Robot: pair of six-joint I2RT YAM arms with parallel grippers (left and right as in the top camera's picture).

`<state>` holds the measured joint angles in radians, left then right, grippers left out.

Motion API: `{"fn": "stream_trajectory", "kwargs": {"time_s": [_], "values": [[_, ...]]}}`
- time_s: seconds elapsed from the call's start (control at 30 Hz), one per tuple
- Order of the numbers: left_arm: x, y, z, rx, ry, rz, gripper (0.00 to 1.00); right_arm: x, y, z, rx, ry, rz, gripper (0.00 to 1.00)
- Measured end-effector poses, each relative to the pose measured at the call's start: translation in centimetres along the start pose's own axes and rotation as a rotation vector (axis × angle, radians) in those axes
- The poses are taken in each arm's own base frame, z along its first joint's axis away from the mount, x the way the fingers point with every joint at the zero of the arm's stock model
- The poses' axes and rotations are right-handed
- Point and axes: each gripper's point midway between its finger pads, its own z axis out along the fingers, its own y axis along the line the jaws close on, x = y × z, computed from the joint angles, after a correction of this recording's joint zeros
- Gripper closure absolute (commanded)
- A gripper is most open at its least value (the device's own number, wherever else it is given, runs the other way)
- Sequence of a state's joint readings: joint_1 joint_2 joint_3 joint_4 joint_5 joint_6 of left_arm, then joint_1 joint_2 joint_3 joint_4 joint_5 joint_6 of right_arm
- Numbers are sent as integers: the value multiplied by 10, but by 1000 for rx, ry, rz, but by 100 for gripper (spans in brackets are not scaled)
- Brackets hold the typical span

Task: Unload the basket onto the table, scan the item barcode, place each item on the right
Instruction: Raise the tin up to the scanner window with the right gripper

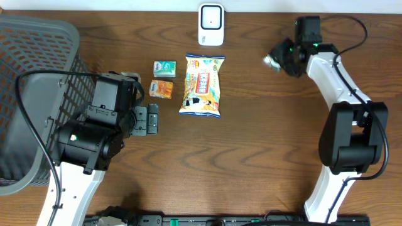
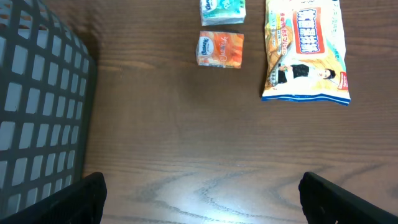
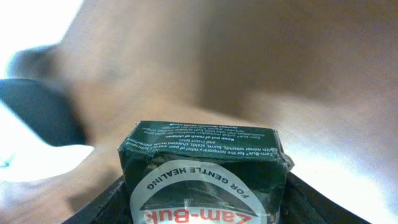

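Currently the right gripper [image 1: 276, 59] is clamped on a dark green cardboard box with a round white "Zam-Buk" label [image 3: 205, 168]. In the right wrist view the box sits squarely between the two black fingers [image 3: 99, 208], small-print side facing the camera, with one top corner crumpled. From overhead that gripper is up off the brown wood-grain table [image 1: 264, 138], at the far side, to the right of the white rectangular device with a dark window [image 1: 211, 24] and apart from it. The box is mostly hidden there, and no barcode can be made out in any view. The left gripper [image 1: 147, 120] is spread wide with nothing in it, hovering well above bare wood beside the grey plastic mesh basket [image 1: 38, 63]. Ahead of it, in the left wrist view, lie a small orange packet [image 2: 221, 48] and, just beyond that, a small teal-green packet [image 2: 222, 11]. To their right is a long orange-and-white snack bag with a red label [image 2: 305, 50], lying flat. The three items sit close together but not touching, between the basket and the right arm.
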<state>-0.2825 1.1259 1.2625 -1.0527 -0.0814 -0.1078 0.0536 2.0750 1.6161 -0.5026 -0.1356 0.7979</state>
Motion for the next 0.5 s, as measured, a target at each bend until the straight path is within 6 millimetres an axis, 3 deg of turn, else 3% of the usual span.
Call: {"fn": "stream_trajectory", "kwargs": {"time_s": [0.27, 0.5], "values": [[0, 0, 0, 0, 0, 0, 2, -4, 102, -9, -280, -176, -203, 42], [0, 0, 0, 0, 0, 0, 2, 9, 166, -27, -443, -287, -283, 43]]}}
